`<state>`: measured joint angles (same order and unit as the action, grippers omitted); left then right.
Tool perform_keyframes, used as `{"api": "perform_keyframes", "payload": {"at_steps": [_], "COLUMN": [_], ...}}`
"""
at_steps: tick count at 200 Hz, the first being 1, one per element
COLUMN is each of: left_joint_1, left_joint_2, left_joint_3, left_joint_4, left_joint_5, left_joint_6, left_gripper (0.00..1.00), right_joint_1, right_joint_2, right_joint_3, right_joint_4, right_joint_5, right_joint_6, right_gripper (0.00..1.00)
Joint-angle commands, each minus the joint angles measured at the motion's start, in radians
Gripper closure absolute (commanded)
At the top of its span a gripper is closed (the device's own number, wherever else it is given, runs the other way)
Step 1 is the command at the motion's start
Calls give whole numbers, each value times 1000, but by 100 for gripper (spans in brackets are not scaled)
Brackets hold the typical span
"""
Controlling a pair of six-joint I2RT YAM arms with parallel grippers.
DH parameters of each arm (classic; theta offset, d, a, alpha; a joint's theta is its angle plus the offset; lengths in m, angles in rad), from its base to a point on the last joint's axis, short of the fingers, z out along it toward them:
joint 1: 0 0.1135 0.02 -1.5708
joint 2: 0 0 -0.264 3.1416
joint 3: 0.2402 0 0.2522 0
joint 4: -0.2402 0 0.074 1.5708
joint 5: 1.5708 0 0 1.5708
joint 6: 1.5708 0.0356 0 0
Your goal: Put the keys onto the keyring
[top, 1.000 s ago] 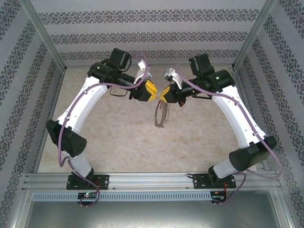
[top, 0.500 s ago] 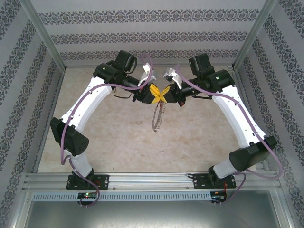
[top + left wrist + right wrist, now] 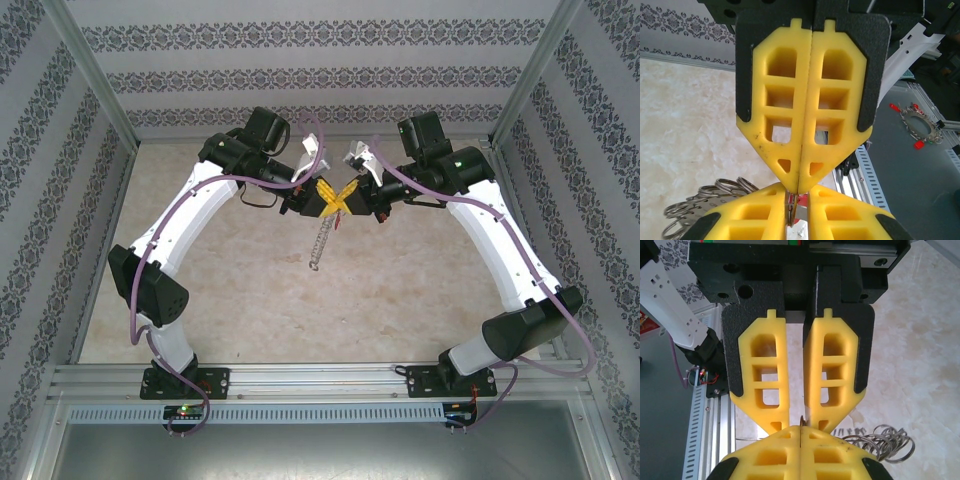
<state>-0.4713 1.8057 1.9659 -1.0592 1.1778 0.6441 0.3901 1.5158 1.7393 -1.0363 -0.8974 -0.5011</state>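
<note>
Both grippers meet tip to tip above the middle of the table, their yellow fingers crossed. My right gripper (image 3: 342,202) is shut on the top of the keyring (image 3: 320,243), which hangs below it edge-on, slanting down to the left. In the left wrist view, the wire and the red head of the key (image 3: 802,201) sit in the narrow gap of the right gripper (image 3: 799,210). My left gripper (image 3: 798,189) has its pads pressed flat together, its tip on that wire. A bit of wire pokes from the left gripper's (image 3: 799,432) seam. The keyring's small pieces (image 3: 885,440) fan out beside the fingers.
The marble tabletop (image 3: 260,290) lies below the hanging ring, walled by patterned panels. An aluminium rail (image 3: 320,380) runs along the near edge. On the grey bench beyond the rail lies another silvery ring (image 3: 920,125) with small red pieces beside it.
My left gripper has moved right until it touches the right gripper's tip and has closed. The hanging keyring has turned from a wide loop to edge-on and swung leftward.
</note>
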Motion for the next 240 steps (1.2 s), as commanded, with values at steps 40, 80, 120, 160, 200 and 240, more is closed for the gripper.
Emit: {"api": "perform_keyframes", "payload": {"at_steps": [40, 80, 120, 160, 200, 240], "left_joint_1": [-8, -7, -8, -7, -8, -8], "left_joint_2": [2, -37, -97, -136, -158, -167], "left_joint_3": [21, -31, -117, -163, -186, -193], "left_joint_4": [0, 133, 300, 391, 448, 464], "left_joint_5": [42, 40, 28, 24, 28, 28], "left_joint_6": [17, -49, -138, -186, -220, -230], "left_gripper": [100, 100, 100, 100, 100, 100], "right_joint_1": [-3, -59, -146, -171, -168, -146], "right_joint_2": [-22, -94, -279, -346, -362, -382], "right_joint_3": [9, -72, -361, -576, -690, -724], "right_joint_4": [48, 210, 621, 880, 1115, 1154], "right_joint_5": [-20, -51, -80, -66, -154, -183], "right_joint_6": [1, 141, 468, 698, 864, 885], "right_gripper": [100, 66, 59, 57, 57, 58]}}
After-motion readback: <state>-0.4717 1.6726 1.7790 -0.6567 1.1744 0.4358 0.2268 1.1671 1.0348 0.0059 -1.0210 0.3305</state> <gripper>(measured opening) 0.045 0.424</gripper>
